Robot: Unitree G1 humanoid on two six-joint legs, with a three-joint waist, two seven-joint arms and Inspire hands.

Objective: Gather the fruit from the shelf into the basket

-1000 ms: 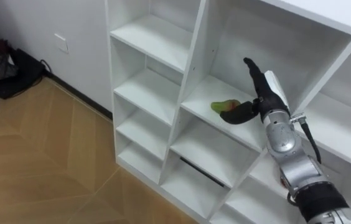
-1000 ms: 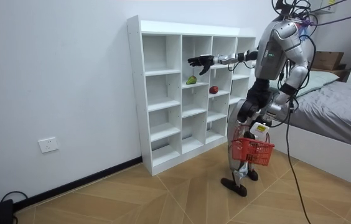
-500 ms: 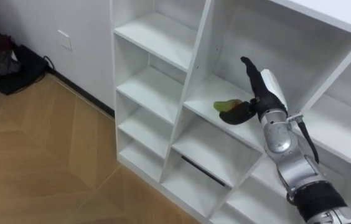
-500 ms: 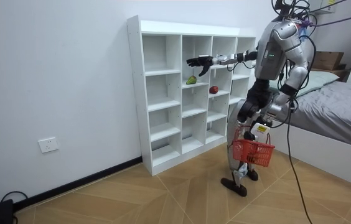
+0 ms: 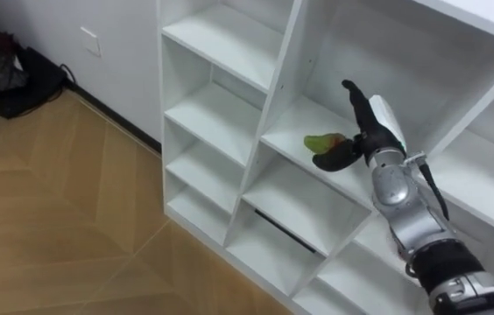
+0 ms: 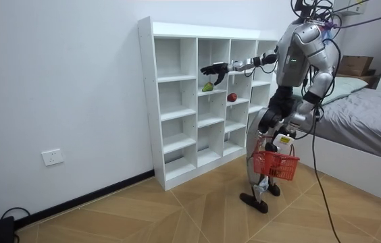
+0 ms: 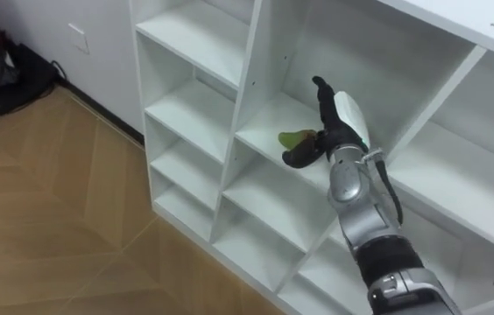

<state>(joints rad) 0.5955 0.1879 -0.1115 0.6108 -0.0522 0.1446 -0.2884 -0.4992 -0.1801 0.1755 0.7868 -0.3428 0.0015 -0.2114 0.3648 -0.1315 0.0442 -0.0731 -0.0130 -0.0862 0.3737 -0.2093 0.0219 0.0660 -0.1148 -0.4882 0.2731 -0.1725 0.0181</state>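
A green fruit (image 5: pixel 321 141) with a reddish patch lies on a middle shelf of the white closet (image 5: pixel 275 105). My right hand (image 5: pixel 365 131) is open, reaching into that compartment from the right; its thumb stretches over the fruit's near side and the straight fingers point up behind it. In the room view the green fruit (image 6: pixel 208 87) sits just below the right hand (image 6: pixel 215 68), and a red fruit (image 6: pixel 232 97) lies one compartment to the room view's right. A red basket (image 6: pixel 273 165) hangs beside my legs under my left hand (image 6: pixel 284 140).
I stand facing the closet (image 6: pixel 148 101) on a wooden floor. A bed (image 6: pixel 373 101) stands at the room view's right. A black bag (image 5: pixel 6 74) lies on the floor by the wall, left of the closet. The other shelves around the two fruits are bare.
My right hand has edged a little further into the compartment toward the green fruit. The eye view has shifted slightly; the basket has not moved.
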